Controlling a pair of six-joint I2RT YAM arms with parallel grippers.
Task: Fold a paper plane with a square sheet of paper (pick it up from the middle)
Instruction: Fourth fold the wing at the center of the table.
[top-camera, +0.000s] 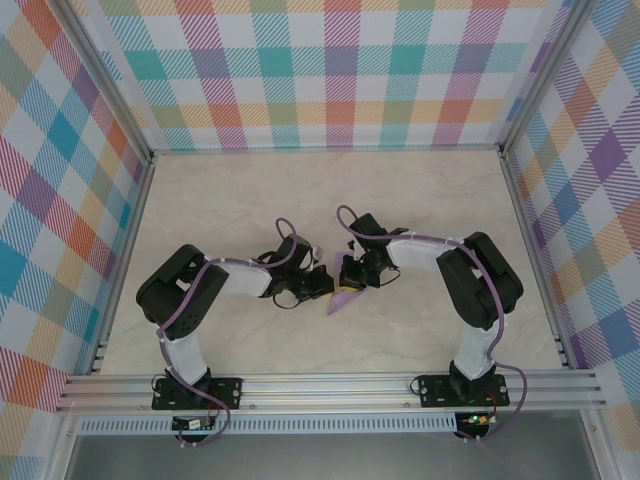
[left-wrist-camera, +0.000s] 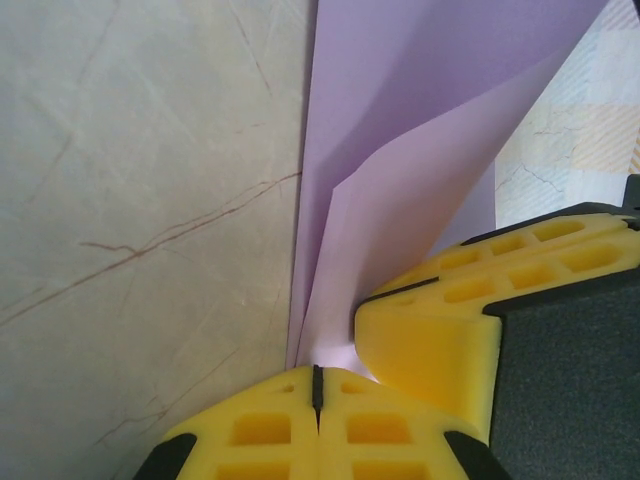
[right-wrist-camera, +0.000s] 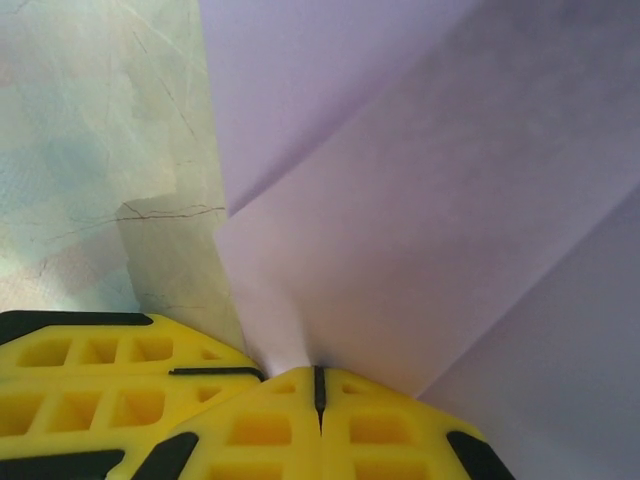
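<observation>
A thin lavender-purple sheet of paper (top-camera: 347, 298), already folded into several layers, is held just above the pale marble-patterned table (top-camera: 300, 200), near its middle, between the two arms. From above it looks like a small wedge whose sharp tip points toward the near edge and a little to the left. The left gripper (left-wrist-camera: 316, 385), with yellow foam fingers, has its fingers pressed together, and the folded layers of the paper run down into the seam between them, so it is pinching the paper. The right gripper (right-wrist-camera: 318, 385), also yellow, is closed in the same way and pinches another part of the same sheet. The two grippers are just beside each other, almost touching. In the left wrist view the layers open upward like a fan. Colourful checked walls (top-camera: 330, 70) stand around the table.
</observation>
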